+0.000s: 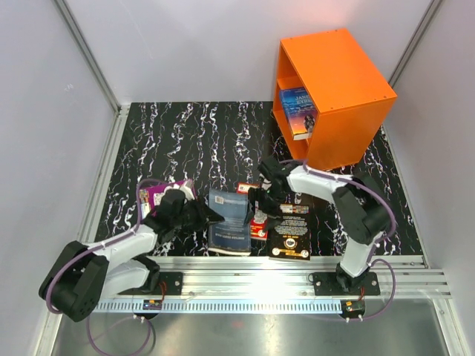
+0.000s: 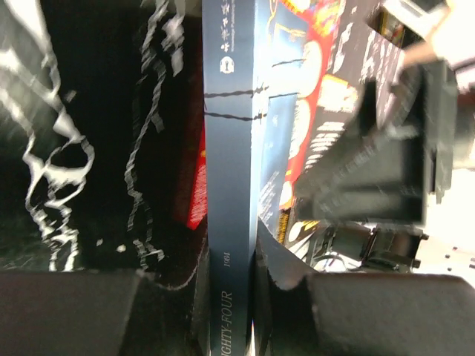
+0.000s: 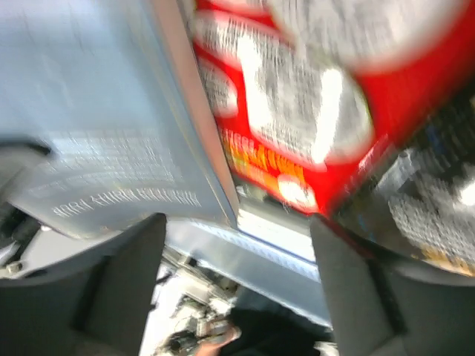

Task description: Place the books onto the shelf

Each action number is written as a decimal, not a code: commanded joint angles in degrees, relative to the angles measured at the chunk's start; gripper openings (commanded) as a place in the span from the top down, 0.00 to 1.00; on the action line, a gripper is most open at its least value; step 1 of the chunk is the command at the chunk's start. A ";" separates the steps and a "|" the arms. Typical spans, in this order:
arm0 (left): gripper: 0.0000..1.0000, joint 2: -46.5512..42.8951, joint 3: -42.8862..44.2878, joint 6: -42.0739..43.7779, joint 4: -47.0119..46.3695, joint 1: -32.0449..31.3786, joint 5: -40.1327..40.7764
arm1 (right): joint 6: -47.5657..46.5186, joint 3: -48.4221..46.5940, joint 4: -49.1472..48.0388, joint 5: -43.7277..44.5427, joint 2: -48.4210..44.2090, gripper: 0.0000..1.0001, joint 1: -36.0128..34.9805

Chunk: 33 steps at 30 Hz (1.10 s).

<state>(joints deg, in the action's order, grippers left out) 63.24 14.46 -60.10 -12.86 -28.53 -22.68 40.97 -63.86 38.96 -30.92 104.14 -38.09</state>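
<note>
On the black marbled desk (image 1: 185, 133) the left fingers (image 2: 74, 315) pinch the grey-blue book (image 1: 228, 219) by its spine. In the left wrist view the spine runs straight down between them, with a dark pad pressed against each side. The right fingers (image 3: 126, 289) hover just beside that same book, on its right. They are spread wide with nothing clamped between them, though the right wrist view is badly blurred. Under and beside the right arm's wrist lies the red-and-white book (image 3: 297, 96), mostly hidden from above, its cover close in front of the right wrist camera. The black book with the gold emblem (image 1: 291, 231) lies flat just to its right, near the front edge of the desk. A purple book (image 1: 157, 194) lies flat at the left, partly covered by the left arm. The orange shelf (image 1: 349, 81) stands at the far right corner, well apart from the books on the desk. One blue-covered book (image 1: 298, 110) is already in it, poking out of the open side; I cannot tell which compartment it is in.
</note>
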 commanded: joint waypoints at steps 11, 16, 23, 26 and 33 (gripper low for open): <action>1.00 20.14 43.52 2.71 -0.74 9.81 -4.48 | -3.53 -26.04 44.06 27.30 -29.07 0.00 -0.06; 1.00 37.52 65.06 -8.09 -11.73 10.69 -5.98 | -2.13 -29.57 49.80 33.72 -32.41 0.00 0.20; 1.00 52.04 84.75 -20.04 -20.70 10.52 -0.97 | -0.80 -31.07 54.20 37.95 -36.89 0.00 0.29; 1.00 55.74 89.15 -22.25 -22.29 9.90 0.26 | -0.63 -31.07 54.20 38.12 -38.21 0.00 0.56; 1.00 62.25 93.29 -28.93 -30.56 6.92 2.64 | -1.24 -30.80 54.20 38.12 -37.08 0.00 0.73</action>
<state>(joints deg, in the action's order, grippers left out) 124.57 102.08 -83.31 -30.46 -19.59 -21.56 39.48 -93.25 76.64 5.15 66.06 -37.65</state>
